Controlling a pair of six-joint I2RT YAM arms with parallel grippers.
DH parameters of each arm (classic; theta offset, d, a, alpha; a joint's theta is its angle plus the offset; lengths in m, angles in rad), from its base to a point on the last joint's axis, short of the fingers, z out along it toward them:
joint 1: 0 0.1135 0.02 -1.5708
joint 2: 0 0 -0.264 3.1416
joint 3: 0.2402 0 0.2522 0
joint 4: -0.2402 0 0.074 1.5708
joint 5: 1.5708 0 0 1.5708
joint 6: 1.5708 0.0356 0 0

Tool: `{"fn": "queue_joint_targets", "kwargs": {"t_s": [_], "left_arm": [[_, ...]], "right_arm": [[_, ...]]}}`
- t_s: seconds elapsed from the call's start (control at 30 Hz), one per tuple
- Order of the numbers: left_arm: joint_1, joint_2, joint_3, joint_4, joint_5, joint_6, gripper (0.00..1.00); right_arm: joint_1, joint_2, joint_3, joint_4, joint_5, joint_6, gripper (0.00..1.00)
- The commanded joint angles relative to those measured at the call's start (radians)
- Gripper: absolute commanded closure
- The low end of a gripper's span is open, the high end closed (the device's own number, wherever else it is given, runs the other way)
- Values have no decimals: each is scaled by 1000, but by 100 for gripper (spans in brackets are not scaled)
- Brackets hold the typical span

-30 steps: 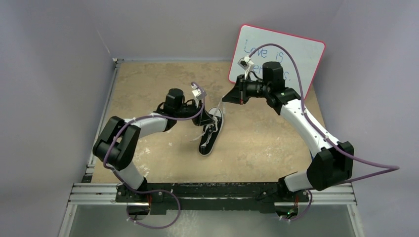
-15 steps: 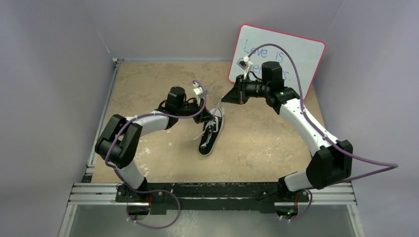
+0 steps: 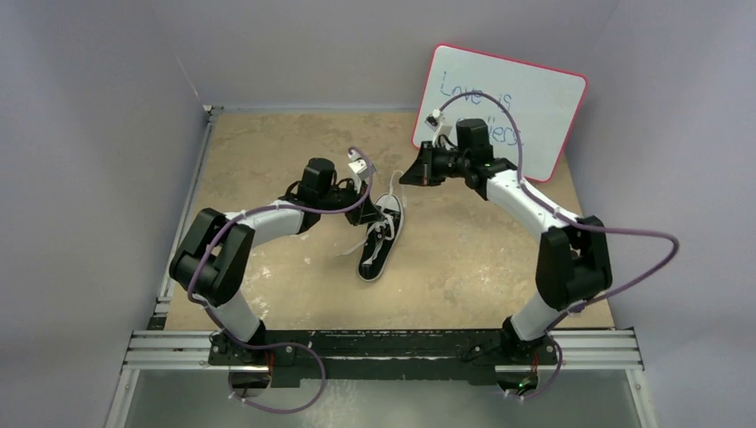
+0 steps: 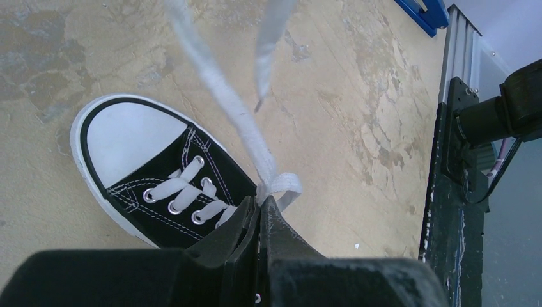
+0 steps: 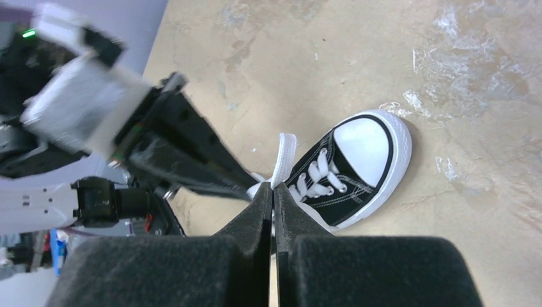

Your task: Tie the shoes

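- The sneaker (image 3: 376, 251) lies near the middle of the surface (image 3: 267, 160), sole down. Its toe points to about 12 o'clock and its heel to 6.
- It is small, of black canvas with pale stitching, metal eyelets, a white rubber toe cap (image 4: 128, 137) and a white sole edge.
- The white laces (image 4: 224, 109) cross the eyelets in flat bars. Two loose strands rise off the shoe, and one of them ends in a free tip hanging above the surface.
- The left hand (image 4: 261, 208) reaches in from 9 o'clock to the laces. Its jaws are together, clamped on a strand of the laces with a small loop showing at the tips.
- From its own camera this hand hides the rear half of the shoe. From above it covers part of the laces.
- The right hand (image 5: 273, 188) hangs at 1 o'clock from the shoe, off the surface. Its jaws are pressed together on a strand that comes out at the tips.
- The surface is tan and worn, with pale scuffed patches.
- A whiteboard (image 3: 526, 89) with a red rim and blue handwriting leans on the wall at 1 o'clock, behind the right arm.
- Purple cables (image 3: 624, 236) loop off both arms, and a metal rail (image 3: 401, 352) runs along the 6 o'clock edge.
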Motion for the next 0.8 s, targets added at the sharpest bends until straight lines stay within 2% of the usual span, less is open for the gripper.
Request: {"fn": "queue_joint_targets", "kwargs": {"t_s": [0.0,0.27,0.4,0.53,0.77], "left_arm": [[7,-62,16,26,-8,-8,100],[10,-74,7,33,-13,-21,100],[10,-80,-3,64,-12,-45,100],[10,-83,-15,73,-15,-51,100],[10,-88,-21,79,-29,-55,100]], "right_arm": [[-3,90,9,160,-40,124,100],[7,207,-103,464,-261,431,100],[27,233,-123,419,-335,433,100],[29,219,-168,450,-386,448,100],[36,296,-200,454,-492,482,100]]}}
